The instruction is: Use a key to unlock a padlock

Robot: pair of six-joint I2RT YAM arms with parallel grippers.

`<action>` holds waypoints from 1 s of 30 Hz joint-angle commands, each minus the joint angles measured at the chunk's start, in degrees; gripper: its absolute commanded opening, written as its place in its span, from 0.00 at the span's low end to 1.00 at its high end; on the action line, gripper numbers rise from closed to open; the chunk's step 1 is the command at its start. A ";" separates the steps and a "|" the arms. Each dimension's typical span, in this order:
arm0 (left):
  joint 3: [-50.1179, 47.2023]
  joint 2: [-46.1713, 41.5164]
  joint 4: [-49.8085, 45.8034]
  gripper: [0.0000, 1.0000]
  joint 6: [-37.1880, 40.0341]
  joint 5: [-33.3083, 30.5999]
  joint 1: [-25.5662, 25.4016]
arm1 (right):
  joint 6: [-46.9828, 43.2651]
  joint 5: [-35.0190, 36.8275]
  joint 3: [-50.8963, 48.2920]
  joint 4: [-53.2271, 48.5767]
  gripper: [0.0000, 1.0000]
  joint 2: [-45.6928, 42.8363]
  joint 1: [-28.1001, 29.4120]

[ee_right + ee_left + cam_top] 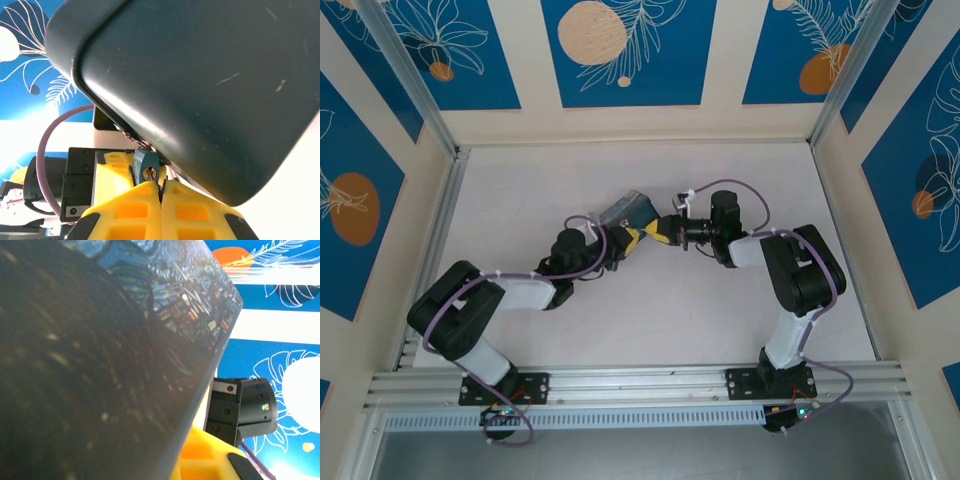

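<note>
My right gripper [161,193] is clamped on the key [151,175], a thin metal sliver with its tip at the keyhole of the padlock [144,162]. The padlock is small and bluish-teal, and it hangs at the lower edge of the Starry-Night box [210,85]. My left gripper [634,238] is closed on the padlock.

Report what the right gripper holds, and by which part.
The right gripper pinches the key by its head end, with the tip at the keyhole of the padlock.
</note>
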 commanded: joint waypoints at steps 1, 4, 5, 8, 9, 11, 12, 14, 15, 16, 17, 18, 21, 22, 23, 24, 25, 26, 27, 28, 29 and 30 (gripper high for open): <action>1.73 -1.86 3.12 0.00 2.70 14.24 -3.87 | -3.09 -1.20 3.11 -3.03 0.00 -2.21 1.70; 1.81 -1.89 2.70 0.00 2.90 14.47 -3.89 | -3.99 -0.26 3.21 -5.16 0.00 -2.59 1.46; 1.84 -2.03 2.46 0.00 2.98 14.44 -3.85 | -3.81 -0.12 3.13 -5.07 0.00 -2.53 1.60; 1.61 -2.17 2.03 0.00 3.31 13.85 -3.84 | -3.13 -0.35 3.63 -4.40 0.00 -2.29 2.88; 1.35 -2.21 1.99 0.00 3.32 13.52 -3.90 | -3.28 0.03 3.64 -4.73 0.00 -2.49 3.22; 0.74 -2.60 1.98 0.00 3.41 12.62 -3.90 | -4.58 1.18 3.36 -6.49 0.00 -3.34 3.41; 0.47 -2.99 1.84 0.00 3.64 12.28 -3.85 | -5.09 1.55 3.17 -7.32 0.00 -3.68 3.35; -0.46 -4.35 1.17 0.00 4.28 11.04 -3.70 | -5.59 2.58 2.17 -8.00 0.00 -4.10 2.80; -0.96 -5.31 0.29 0.00 4.82 10.42 -3.65 | -5.51 3.12 1.51 -8.05 0.00 -4.35 2.40; -1.24 -6.77 -2.28 0.00 5.86 9.81 -3.44 | -5.42 3.75 0.65 -8.01 0.00 -4.73 1.91; -1.16 -8.42 -5.87 0.00 7.51 9.20 -3.40 | -5.37 4.48 -0.09 -8.17 0.00 -4.98 1.36; -1.01 -10.00 -8.95 0.00 9.28 8.82 -3.41 | -5.32 4.97 -0.71 -8.28 0.00 -5.26 0.95; -0.19 -15.35 -20.06 0.16 15.07 7.62 -3.60 | -5.66 7.31 -2.63 -9.70 0.00 -6.26 -0.66; 0.12 -17.33 -24.53 0.26 16.98 6.61 -3.78 | -6.08 8.51 -3.22 -10.92 0.00 -6.79 -1.13; 0.16 -19.15 -28.26 0.34 18.73 5.62 -4.20 | -6.43 9.31 -3.79 -11.64 0.00 -7.20 -1.66; 0.02 -20.65 -30.76 0.41 20.00 5.04 -4.40 | -6.47 9.88 -4.45 -11.69 0.00 -7.51 -2.03; -0.30 -22.04 -33.07 0.49 20.88 4.44 -4.75 | -6.34 10.51 -5.18 -11.69 0.00 -7.93 -2.39; -0.82 -23.18 -34.73 0.57 21.39 3.66 -5.26 | -6.42 11.24 -5.91 -11.69 0.00 -8.44 -2.76; -1.39 -23.90 -35.60 0.63 21.71 3.03 -5.83 | -6.45 11.93 -6.55 -11.73 0.00 -8.86 -3.03; -2.32 -24.33 -36.03 0.69 21.70 2.19 -6.49 | -6.55 12.68 -7.24 -11.93 0.00 -9.43 -3.20; -3.31 -24.38 -36.03 0.74 21.60 1.55 -7.32 | -6.75 13.41 -7.73 -12.11 0.00 -10.02 -3.25; -4.13 -24.11 -35.66 0.77 21.51 1.06 -7.91 | -6.93 14.05 -8.15 -12.65 0.00 -10.52 -3.24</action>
